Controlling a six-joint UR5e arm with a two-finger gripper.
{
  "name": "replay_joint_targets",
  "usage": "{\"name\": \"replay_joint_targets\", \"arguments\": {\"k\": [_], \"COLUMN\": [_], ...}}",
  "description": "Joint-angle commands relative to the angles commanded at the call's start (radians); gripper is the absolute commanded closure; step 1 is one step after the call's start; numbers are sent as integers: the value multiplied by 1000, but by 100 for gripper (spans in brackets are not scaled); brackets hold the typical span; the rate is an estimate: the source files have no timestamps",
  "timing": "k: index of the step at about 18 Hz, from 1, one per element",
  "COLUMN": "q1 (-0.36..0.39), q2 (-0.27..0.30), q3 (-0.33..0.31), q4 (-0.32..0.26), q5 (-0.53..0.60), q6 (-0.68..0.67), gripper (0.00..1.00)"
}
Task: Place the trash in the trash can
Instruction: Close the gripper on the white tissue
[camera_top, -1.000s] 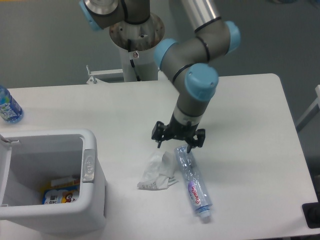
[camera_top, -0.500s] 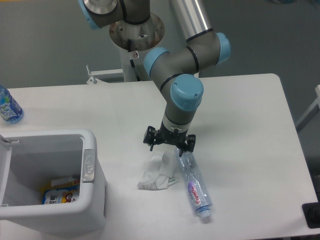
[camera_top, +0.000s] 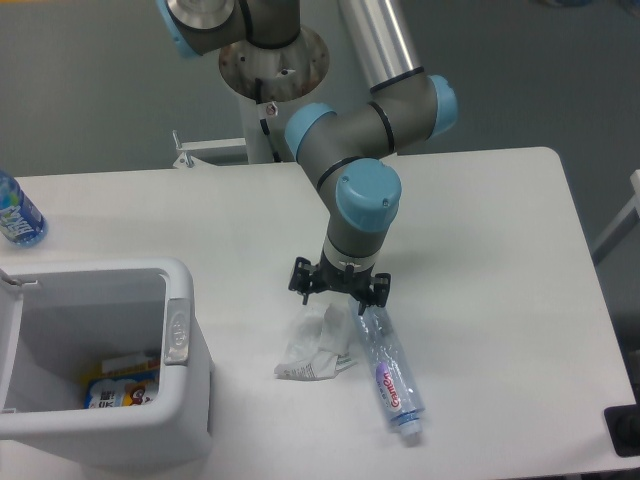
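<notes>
Shifted left, open pincer hovers over wrapper, crushed bottle just beside.

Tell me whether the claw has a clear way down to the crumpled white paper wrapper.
Probably yes: the claw hangs open just above the crumpled white paper wrapper, with nothing between; the crushed clear plastic bottle lies beside it.

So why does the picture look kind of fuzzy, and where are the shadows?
The fixed camera view is soft all over, so the crushed bottle's label blurs; light is even, with only faint shadows beside the wrapper and the trash can; no strong glare.
</notes>
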Motion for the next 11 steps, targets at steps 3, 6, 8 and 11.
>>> {"name": "replay_joint_targets", "arguments": {"k": [3,6,8,11], "q1": [0,0,0,0], "q2": [2,3,3,3], "q3": [3,5,8,8], "q4": [-2,-2,-2,-2], "q5": [0,0,2,2], "q6": [-3,-24,-38,-40], "gripper": [42,58,73,93]}}
